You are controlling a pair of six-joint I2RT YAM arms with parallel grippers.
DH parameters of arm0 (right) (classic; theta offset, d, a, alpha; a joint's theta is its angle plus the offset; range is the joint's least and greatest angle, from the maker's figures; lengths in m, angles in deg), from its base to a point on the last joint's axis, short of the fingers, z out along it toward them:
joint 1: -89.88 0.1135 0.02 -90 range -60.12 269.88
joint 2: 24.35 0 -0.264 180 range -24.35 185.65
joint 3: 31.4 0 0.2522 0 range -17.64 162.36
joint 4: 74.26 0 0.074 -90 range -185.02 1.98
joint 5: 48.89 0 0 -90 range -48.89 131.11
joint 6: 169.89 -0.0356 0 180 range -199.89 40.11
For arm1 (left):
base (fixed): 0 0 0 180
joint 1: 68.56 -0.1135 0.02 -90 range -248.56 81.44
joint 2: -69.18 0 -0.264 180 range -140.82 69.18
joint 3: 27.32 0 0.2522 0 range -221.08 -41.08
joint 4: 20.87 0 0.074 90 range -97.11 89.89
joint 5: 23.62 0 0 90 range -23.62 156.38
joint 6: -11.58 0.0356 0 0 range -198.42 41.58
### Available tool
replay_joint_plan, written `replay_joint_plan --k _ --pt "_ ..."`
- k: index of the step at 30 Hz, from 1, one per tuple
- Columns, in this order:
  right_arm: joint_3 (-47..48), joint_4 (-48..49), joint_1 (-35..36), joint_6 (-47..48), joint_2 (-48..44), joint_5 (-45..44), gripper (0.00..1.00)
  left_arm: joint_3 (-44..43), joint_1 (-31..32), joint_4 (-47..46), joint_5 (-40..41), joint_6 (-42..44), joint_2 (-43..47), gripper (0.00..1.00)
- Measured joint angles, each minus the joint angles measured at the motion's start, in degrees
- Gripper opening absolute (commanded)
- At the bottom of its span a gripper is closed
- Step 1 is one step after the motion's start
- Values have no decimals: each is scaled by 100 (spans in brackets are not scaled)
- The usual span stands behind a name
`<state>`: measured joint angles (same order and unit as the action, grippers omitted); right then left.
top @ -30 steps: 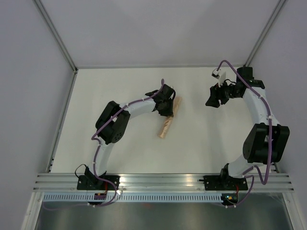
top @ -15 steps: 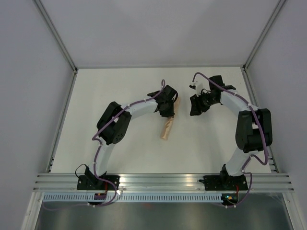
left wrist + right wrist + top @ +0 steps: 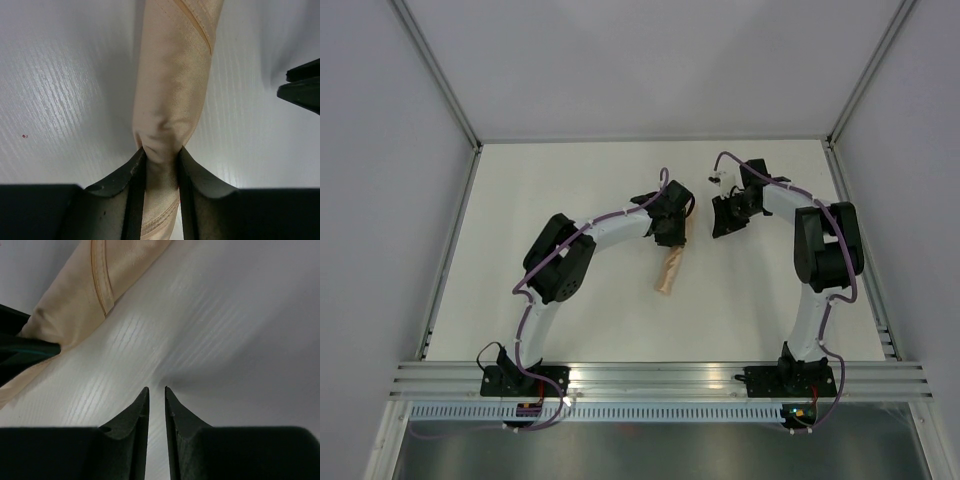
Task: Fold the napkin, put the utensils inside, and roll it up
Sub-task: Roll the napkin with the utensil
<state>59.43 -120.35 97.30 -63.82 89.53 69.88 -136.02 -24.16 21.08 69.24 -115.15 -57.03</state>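
The napkin (image 3: pixel 669 270) lies on the white table as a tight peach roll, running from the middle toward the near side. My left gripper (image 3: pixel 674 230) is shut on the roll's middle. In the left wrist view the cloth (image 3: pixel 172 75) is pinched between the two fingers of that gripper (image 3: pixel 160 150). My right gripper (image 3: pixel 722 226) hovers just right of the roll, apart from the cloth. Its jaws (image 3: pixel 156 388) stand a narrow slit apart with nothing between them. The napkin (image 3: pixel 85 295) shows at the upper left of the right wrist view. The utensils are out of view.
The white table (image 3: pixel 570 180) is walled on the left, back and right by grey panels with metal frame posts (image 3: pixel 440 75). An aluminium rail (image 3: pixel 650 378) carrying both arm bases runs along the near edge.
The right arm swung left, from the table's right side to just beside the roll, and its jaws narrowed from wide to a slit. The left gripper kept hold of the napkin.
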Motion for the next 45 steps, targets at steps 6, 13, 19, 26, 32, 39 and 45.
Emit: replay_joint_plan --k 6,13,19,26,32,39,45 --pt "162 160 269 -380 258 -70 15 9 33 0 7 0 11 39" --pt "424 240 398 -737 483 -15 12 35 96 4 2 0 37 41" --pt "745 258 393 -999 739 96 11 39 109 -2 -48 0 39 41" --pt "1117 278 468 -1182 1003 136 10 39 109 -4 -179 0 39 41" --pt "1506 260 540 -1292 1263 144 10 39 109 -22 -199 0 39 41" --pt "1696 208 560 -1335 1386 166 10 39 109 -26 -214 0 39 42" --pt "1792 195 579 -1331 1445 177 10 39 109 -37 -262 0 39 45"
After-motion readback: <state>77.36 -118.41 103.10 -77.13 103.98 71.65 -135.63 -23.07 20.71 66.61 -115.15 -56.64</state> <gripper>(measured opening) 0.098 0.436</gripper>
